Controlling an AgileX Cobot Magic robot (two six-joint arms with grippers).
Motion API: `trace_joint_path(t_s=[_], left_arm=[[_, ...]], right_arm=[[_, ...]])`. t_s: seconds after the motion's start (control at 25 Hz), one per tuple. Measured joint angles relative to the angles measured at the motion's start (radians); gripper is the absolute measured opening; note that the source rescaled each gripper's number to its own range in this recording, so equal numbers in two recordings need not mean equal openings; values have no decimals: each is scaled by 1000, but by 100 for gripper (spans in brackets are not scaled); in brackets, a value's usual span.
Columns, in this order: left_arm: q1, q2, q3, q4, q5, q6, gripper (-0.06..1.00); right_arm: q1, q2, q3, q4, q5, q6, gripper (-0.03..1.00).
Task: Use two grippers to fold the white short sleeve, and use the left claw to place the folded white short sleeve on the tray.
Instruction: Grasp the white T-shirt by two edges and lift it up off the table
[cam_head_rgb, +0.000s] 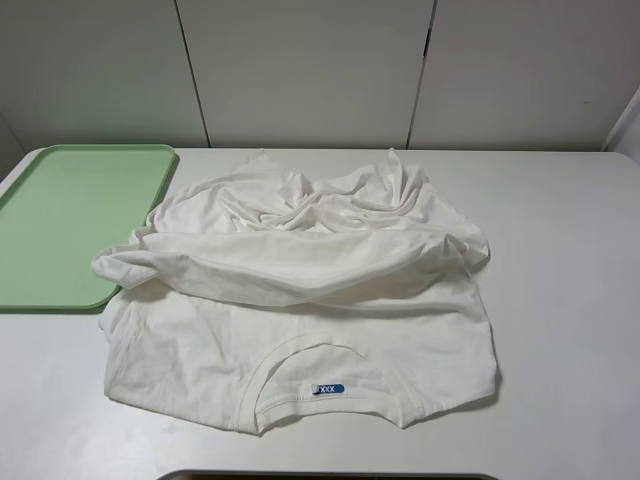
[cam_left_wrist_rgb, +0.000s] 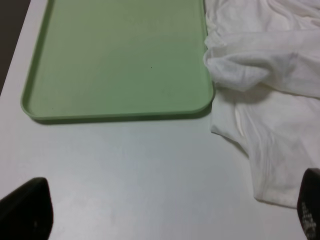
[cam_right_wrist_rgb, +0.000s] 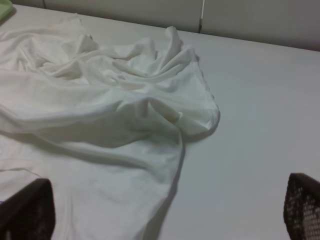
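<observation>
- White table (cam_head_rgb: 560, 300) carries the white short sleeve (cam_head_rgb: 300, 290), wrinkled, its far half bunched forward over itself, one sleeve touching the tray (cam_head_rgb: 60, 220) edge.
- Only the high view shows its blue neck label (cam_head_rgb: 328, 388).
- Only the wrist views show the left gripper (cam_left_wrist_rgb: 167, 212) and right gripper (cam_right_wrist_rgb: 165, 207), both spread wide.

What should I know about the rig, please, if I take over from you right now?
Left tool: open, empty, above bare table near the tray.
Right tool: open, empty, over one side of the shirt.
Shirt: on the table, rumpled, far part bunched over the middle, one sleeve at the tray's rim. Tray empty.
Done: at most a rough first fold.
Left: fold with both tools, then left tool sets it on the tray.
</observation>
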Motion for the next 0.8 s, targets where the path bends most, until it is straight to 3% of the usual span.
trace_joint_path(t_s=[0.8], left_arm=[[0, 0, 0, -1, 0, 0, 98]], right_arm=[[0, 0, 0, 0, 0, 0, 100]])
